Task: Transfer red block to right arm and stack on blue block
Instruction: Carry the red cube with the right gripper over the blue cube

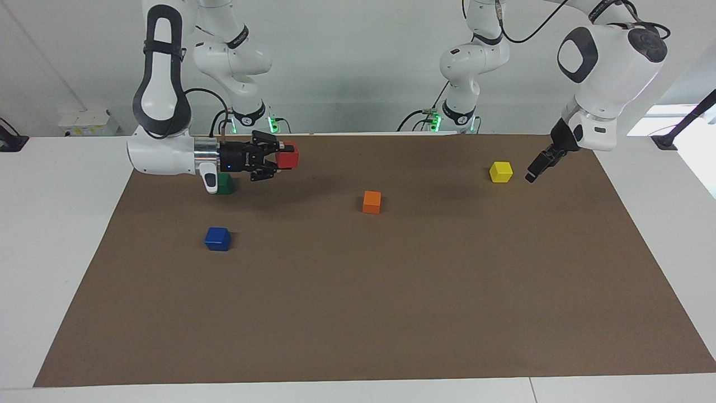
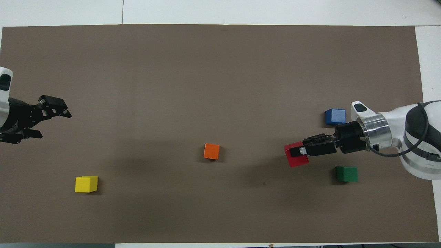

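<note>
Small bright red cube (image 1: pixel 287 155), tilted, clamped in right gripper (image 1: pixel 278 156) above mat; small deep blue cube (image 1: pixel 217 238) flat on mat nearby, approx. upright.

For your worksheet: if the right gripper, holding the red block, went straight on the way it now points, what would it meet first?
Probably the mat: the right gripper, shut on the red block, points toward the left arm's end and slightly down. The orange block lies roughly below that line.
</note>
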Controlling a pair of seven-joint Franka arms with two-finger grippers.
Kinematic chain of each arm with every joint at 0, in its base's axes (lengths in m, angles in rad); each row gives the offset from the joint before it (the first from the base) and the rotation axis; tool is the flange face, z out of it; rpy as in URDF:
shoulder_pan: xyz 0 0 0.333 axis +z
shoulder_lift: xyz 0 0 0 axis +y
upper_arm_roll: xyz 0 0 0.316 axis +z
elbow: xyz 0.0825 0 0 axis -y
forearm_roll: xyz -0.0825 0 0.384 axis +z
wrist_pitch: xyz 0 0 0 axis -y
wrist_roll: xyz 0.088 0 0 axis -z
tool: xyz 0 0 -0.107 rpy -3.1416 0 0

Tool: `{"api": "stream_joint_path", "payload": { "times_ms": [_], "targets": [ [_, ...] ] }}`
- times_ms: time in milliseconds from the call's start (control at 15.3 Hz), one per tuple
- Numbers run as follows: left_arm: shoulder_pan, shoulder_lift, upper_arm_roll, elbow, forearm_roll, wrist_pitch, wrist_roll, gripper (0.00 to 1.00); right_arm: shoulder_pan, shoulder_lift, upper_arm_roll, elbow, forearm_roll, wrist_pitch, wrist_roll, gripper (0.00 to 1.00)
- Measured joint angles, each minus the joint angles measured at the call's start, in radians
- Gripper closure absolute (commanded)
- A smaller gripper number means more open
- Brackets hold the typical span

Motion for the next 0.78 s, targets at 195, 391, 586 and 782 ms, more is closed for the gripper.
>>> {"api": "stream_joint_path", "payload": {
  "times_ms": [195,391,586,782],
  "targets": [
    [0.0,0.041,-0.001,0.046,0.077,-0.027,0.097,0.0,-0.015,-0.021,-0.001,0.05,-0.152,0.057,0.032,1.0],
    [0.0,0.076,-0.003,0.094,0.123,-0.078,0.187,0.0,-0.021,-0.047,-0.001,0.066,-0.273,0.126,0.044,1.0],
    [0.0,0.097,-0.006,0.135,0.129,-0.12,0.214,0.0,-0.022,-0.057,-0.001,0.073,-0.375,0.191,0.048,1.0],
    [-0.009,0.095,-0.016,0.138,0.129,-0.157,0.222,0.0,-0.022,-0.057,0.0,0.087,-0.513,0.269,0.084,1.0]
  ]
}}
